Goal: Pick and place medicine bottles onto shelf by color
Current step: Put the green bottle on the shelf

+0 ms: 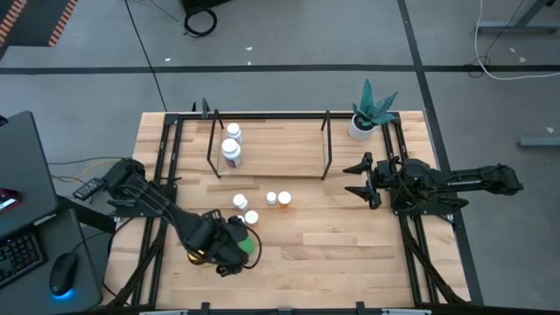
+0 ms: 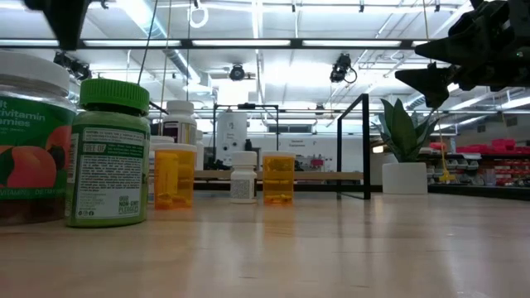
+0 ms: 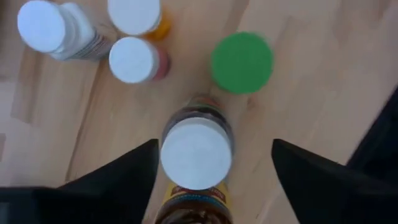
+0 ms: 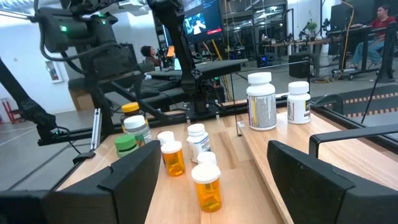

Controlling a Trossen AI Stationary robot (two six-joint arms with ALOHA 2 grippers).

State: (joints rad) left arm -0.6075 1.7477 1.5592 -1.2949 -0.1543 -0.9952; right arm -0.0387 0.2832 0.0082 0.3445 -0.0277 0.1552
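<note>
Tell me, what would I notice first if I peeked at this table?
Probably the green-capped bottle, big and close at the table's near left edge, beside the left end effector, which stands open above a white-capped bottle. Then the shelf at the back with two white bottles on it.

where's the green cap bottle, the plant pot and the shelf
green cap bottle (image 3: 242, 62), left wrist view, top of its cap
plant pot (image 1: 360, 128), high view, white rim
shelf (image 1: 280, 144), high view, bare wood base

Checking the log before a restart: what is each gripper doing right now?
Left gripper: open, fingers above the dark white-capped bottle, no grip visible.
Right gripper: open, empty, by the black-rod shelf.
</note>
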